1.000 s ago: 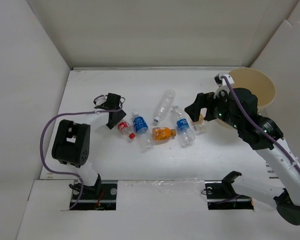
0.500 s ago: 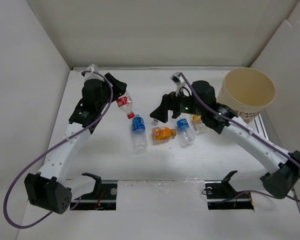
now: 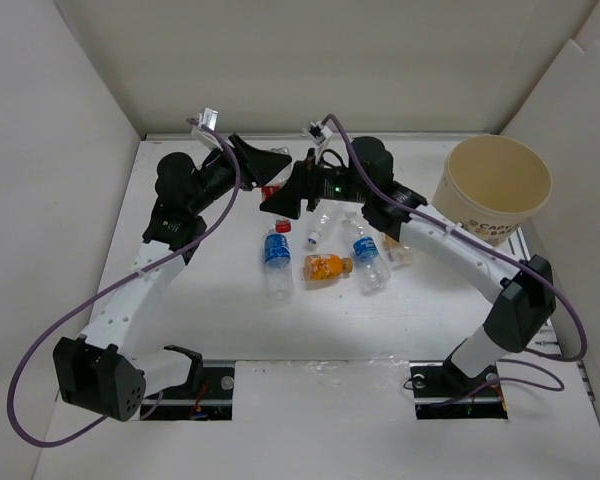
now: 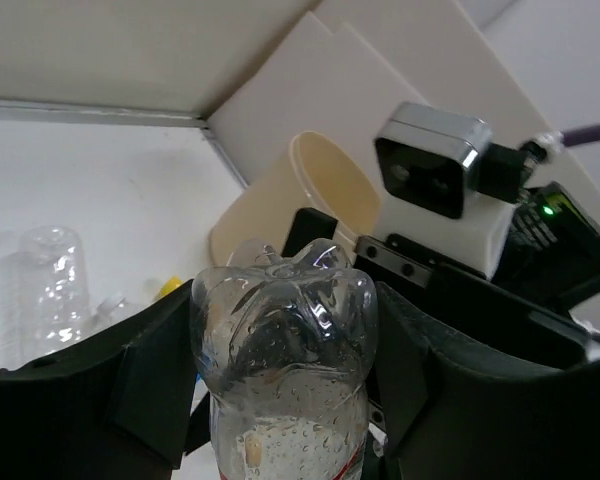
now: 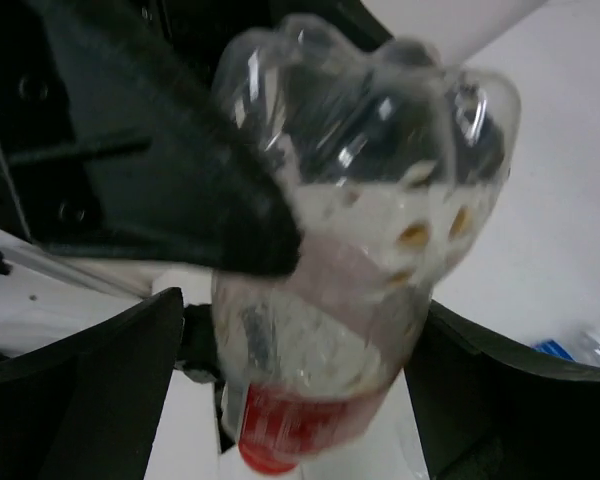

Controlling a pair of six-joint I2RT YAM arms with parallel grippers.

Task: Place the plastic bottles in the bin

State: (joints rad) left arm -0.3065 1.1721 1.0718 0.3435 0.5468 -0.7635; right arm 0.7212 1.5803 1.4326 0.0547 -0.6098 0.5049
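The white table (image 3: 430,310) fills most of the overhead view, walled in by pale panels. At its upper right stands the bin (image 3: 472,215), a big tan bucket with brown lettering, upright and open at the top. The left wrist view shows it beyond the bottle in the middle of the frame.

Both arms reach to the upper middle of the overhead view and meet there above the table. The left gripper (image 3: 272,173) is clamped on the red-labelled bottle (image 3: 271,190), which is off the table. In the left wrist view its dimpled base sits tight between the 2 dark fingers (image 4: 155,385). The right gripper (image 3: 282,200) has 1 finger on each side of that same bottle. From its own wrist view I cannot tell whether those fingers (image 5: 80,400) press on it.

5 more bottles lie on the table just below the grippers in the overhead view:
- 2 blue-labelled bottles (image 3: 277,262) (image 3: 368,257)
- the orange-filled bottle (image 3: 325,267) between them
- the plain clear bottle (image 3: 320,225), partly under the right arm
- the yellow-capped bottle (image 3: 396,246), mostly hidden by that arm
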